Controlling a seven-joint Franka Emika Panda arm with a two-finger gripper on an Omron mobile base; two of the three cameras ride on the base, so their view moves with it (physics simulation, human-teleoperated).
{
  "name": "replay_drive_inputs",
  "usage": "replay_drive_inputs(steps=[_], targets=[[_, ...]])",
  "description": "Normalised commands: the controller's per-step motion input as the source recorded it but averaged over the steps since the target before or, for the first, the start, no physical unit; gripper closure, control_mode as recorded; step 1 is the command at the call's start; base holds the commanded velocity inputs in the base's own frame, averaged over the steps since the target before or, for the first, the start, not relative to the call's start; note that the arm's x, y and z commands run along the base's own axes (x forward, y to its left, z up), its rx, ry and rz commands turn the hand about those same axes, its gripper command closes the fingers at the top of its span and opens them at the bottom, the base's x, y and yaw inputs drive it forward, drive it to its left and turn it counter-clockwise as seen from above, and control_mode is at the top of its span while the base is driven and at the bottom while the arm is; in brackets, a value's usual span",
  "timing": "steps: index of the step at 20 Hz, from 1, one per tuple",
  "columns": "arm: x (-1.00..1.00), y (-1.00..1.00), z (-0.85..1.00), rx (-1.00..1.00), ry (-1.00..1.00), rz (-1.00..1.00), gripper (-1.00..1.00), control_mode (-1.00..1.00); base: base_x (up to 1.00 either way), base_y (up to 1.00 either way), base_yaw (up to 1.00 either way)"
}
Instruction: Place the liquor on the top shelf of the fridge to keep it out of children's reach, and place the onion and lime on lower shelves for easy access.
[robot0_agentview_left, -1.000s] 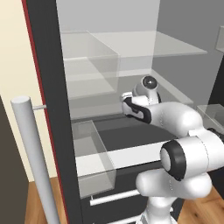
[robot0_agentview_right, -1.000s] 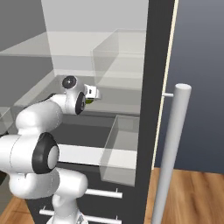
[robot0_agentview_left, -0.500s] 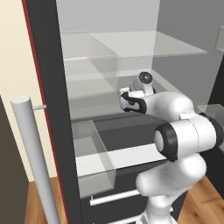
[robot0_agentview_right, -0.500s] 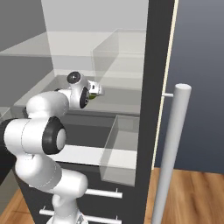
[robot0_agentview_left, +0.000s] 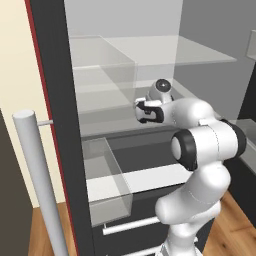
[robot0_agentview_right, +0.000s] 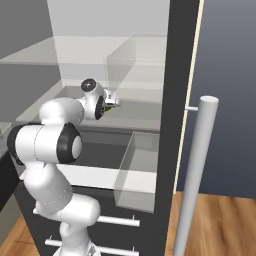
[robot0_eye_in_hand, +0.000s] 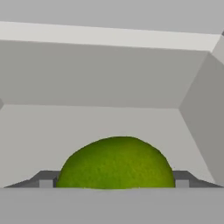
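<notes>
A: Where does the lime (robot0_eye_in_hand: 116, 162) lie against the gripper (robot0_eye_in_hand: 113, 180)?

B: Right between the two dark fingertips (robot0_eye_in_hand: 45, 179) in the hand view, one tip at each side of it; a sliver of green also shows at the gripper's (robot0_agentview_right: 111, 102) front in the right base view; the lime is inside the fridge (robot0_agentview_left: 60, 75), over one of the lower shelves (robot0_agentview_left: 107, 117), under the top shelf (robot0_agentview_left: 150, 55); I cannot tell whether it rests on the glass.

A: Is it gripped?

B: Cannot tell; the tips stand wide, at the lime's flanks, but whether they press it or stand just off it does not show.

A: What differs from a second ago?

B: The arm has folded nearer the fridge, its big elbow joint now higher and closer to the shelf edge; the hand itself (robot0_agentview_left: 145, 111) sits at much the same spot over the shelf; the lime is between the fingers as before.

A: Any containers?

B: A clear boxy bin (robot0_agentview_left: 102, 165) juts from the door side below the hand; another clear bin (robot0_agentview_right: 137, 165) shows in the right base view; I see nothing inside either; two dark drawers (robot0_agentview_left: 130, 227) with silver handles lie beneath, closed.
</notes>
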Motion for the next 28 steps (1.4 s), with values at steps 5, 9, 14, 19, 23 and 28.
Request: replay_drive_inputs(steps=[5, 9, 14, 19, 23, 28], targets=[[-0.02, 0.00, -0.46, 0.00, -0.01, 0.00, -1.00, -1.00, 0.00, 0.00, 0.00], [-0.37, 0.00, -0.15, 0.00, -0.09, 0.00, -1.00, -1.00, 0.00, 0.00, 0.00], [-0.81, 0.00, 0.00, 0.00, -0.13, 0.00, -1.00, -1.00, 0.00, 0.00, 0.00], [-0.98, 0.00, 0.02, 0.00, -0.15, 0.00, -1.00, -1.00, 0.00, 0.00, 0.00], [-1.00, -0.01, 0.33, 0.00, -0.16, 0.00, -1.00, -1.00, 0.00, 0.00, 0.00], [-1.00, -0.02, 0.65, 0.00, -0.08, 0.00, -1.00, -1.00, 0.00, 0.00, 0.00]])
